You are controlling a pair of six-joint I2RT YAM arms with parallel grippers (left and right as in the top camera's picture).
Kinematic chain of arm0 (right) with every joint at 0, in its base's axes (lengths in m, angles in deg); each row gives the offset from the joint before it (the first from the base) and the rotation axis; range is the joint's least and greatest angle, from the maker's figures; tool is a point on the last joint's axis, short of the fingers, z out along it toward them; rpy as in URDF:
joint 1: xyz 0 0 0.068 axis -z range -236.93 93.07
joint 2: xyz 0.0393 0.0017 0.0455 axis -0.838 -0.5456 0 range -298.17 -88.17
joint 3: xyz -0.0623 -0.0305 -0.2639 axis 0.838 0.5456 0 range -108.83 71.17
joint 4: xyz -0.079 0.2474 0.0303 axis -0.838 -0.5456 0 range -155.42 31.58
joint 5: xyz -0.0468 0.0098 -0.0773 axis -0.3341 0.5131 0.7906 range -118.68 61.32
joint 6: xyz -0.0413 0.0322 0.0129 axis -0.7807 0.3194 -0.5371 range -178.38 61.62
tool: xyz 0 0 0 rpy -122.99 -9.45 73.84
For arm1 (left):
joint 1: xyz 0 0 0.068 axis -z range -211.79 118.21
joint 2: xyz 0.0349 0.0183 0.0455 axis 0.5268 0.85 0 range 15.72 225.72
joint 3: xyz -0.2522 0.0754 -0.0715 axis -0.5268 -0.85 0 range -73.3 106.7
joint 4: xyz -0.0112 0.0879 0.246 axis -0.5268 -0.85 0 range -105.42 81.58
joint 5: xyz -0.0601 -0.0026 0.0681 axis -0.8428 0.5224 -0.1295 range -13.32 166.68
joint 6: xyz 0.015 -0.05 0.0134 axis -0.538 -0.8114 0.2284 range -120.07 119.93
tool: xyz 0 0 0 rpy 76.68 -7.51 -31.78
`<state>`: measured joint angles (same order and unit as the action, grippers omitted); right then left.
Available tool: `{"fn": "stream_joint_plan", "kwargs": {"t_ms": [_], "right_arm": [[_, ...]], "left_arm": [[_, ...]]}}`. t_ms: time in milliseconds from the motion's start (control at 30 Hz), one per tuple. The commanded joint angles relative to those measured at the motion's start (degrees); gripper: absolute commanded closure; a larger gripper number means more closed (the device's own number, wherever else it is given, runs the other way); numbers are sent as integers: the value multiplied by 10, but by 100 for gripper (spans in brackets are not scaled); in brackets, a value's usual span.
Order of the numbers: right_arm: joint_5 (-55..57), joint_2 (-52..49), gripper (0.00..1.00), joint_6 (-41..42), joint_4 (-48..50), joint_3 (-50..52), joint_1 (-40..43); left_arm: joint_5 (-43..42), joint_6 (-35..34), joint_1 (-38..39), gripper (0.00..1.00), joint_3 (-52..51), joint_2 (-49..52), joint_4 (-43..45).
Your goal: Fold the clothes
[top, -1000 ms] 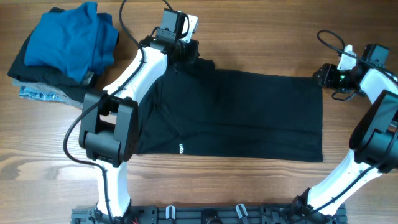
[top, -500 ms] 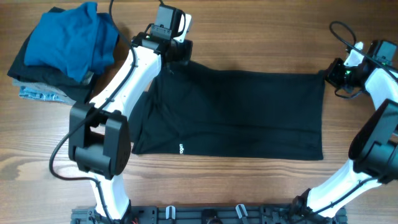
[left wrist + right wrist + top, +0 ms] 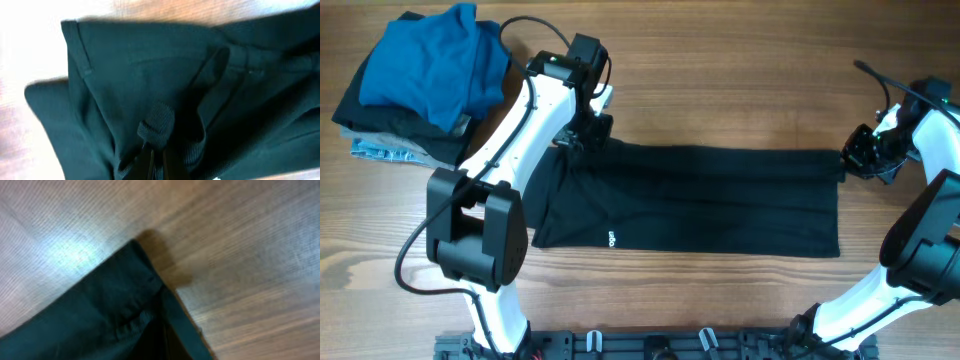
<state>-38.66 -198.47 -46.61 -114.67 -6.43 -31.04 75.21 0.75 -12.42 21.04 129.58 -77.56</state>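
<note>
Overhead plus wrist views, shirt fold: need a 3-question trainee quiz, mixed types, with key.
1. Which of the left gripper and right gripper is gripping the black shirt?
2. True or false: the bright blue garment lies on top of the black shirt.
3. The shirt's white logo is: A) by the edge nearest the robot bases, B) by the far edge, C) hidden under a fold.

Key: 1. Both, each at a far corner. 2. False; it tops a separate pile at the far left. 3. A.

Light-brown wood-grain table [image 3: 740,60] fills the background, with some glare.
</note>
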Motion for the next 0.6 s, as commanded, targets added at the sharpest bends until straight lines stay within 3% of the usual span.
{"fn": "stream_joint_plan", "kwargs": {"t_ms": [0, 133, 333, 433, 467, 533, 567], "right_arm": [[23, 12, 96, -13, -31, -1, -3], [58, 15, 96, -15, -103, -1, -3], [70, 15, 96, -11, -111, -1, -3], [70, 15, 94, -11, -118, -1, -3], [70, 15, 78, -11, -123, -1, -3], [70, 15, 57, -13, -135, -1, -3], [70, 15, 53, -13, -138, -1, -3]], "left_arm": [[17, 3, -5, 96, 0, -17, -41], [45, 2, -8, 96, 0, -17, -85], [31, 0, -9, 95, -8, -16, -112], [30, 0, -9, 84, -14, -16, -112], [25, 0, -9, 67, -16, -16, -116], [22, 0, -9, 66, -16, -16, -127], [22, 0, -9, 60, -16, -16, -132]]}}
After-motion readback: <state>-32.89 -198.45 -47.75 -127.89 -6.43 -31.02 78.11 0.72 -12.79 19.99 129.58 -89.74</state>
